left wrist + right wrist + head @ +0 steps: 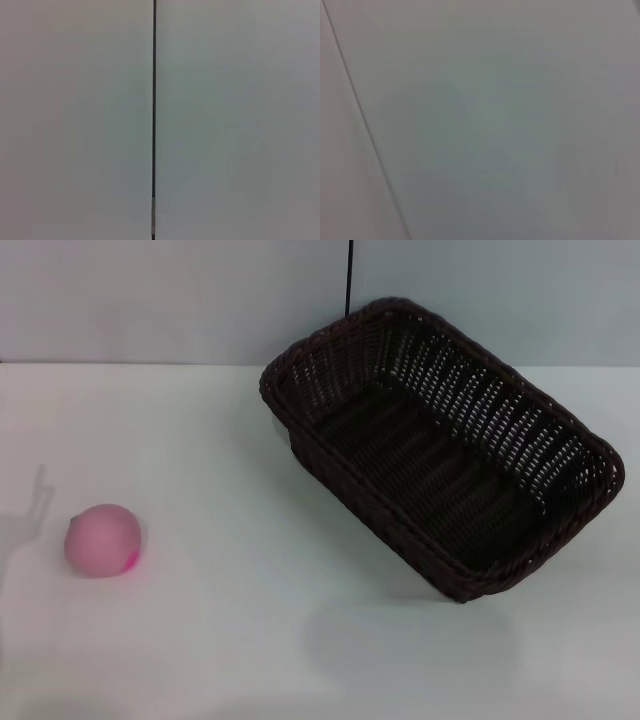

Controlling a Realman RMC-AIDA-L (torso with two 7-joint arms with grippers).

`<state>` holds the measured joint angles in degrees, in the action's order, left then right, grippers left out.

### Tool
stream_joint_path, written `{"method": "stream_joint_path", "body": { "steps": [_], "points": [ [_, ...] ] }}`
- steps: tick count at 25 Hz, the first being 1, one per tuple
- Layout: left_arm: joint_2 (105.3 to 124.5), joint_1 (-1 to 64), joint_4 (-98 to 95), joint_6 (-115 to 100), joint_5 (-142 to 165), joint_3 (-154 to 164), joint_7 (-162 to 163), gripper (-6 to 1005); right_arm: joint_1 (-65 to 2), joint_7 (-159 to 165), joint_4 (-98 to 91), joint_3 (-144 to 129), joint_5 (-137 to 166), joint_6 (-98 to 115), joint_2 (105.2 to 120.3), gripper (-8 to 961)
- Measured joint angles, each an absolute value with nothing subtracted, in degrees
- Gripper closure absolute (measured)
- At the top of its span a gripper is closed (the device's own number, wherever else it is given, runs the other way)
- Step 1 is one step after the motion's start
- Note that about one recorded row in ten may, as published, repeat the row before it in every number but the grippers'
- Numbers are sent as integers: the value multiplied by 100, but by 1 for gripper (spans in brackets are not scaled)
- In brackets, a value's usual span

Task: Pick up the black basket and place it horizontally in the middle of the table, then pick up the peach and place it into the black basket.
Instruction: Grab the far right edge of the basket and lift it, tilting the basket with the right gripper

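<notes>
Neither gripper appears in any view, so their state cannot be told. Both wrist cameras see only a plain pale surface crossed by a thin dark line (153, 100). From the head camera, the basket (440, 445) sits on the white table (230, 640), right of centre toward the back, set at a slant and open side up. The peach (103, 540) lies well apart from it, at the near left.

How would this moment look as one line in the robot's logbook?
black basket: skewed, table's right | peach: left, outside basket | both hands: out of view | stage: nothing picked up
</notes>
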<state>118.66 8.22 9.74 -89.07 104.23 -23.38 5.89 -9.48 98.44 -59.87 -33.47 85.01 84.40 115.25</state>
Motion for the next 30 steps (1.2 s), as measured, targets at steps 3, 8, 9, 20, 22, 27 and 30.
{"method": "stream_joint_path", "body": {
  "steps": [3, 8, 9, 20, 22, 27, 30],
  "points": [
    [11865, 792, 992, -8921, 10423, -2338, 589, 173, -1194, 10908, -6678, -3205, 9451, 8575, 11407, 357],
    [11872, 772, 1029, -8930, 10437, -2304, 589, 173, -2196, 12785, -7409, -2949, 11528, 9530, 10912, 357],
    [11872, 772, 1029, -8930, 10437, -2304, 589, 173, -2445, 12976, -7389, -2915, 11936, 9768, 10796, 356],
    [11882, 822, 1044, -8912, 10458, -2299, 589, 173, -3854, 13251, -6359, -3894, 13881, 10290, 10606, 356],
    [11883, 828, 1050, -8910, 10459, -2297, 589, 173, -3952, 13244, -6315, -4124, 14124, 10003, 10862, 356],
    [11883, 831, 1096, -8895, 10460, -2294, 589, 172, -3988, 13204, -6206, -4554, 14257, 9463, 11205, 357],
    [11883, 830, 1099, -8869, 10462, -2294, 589, 172, -3993, 13203, -6115, -4773, 14287, 9246, 11308, 357]
  ]
}}
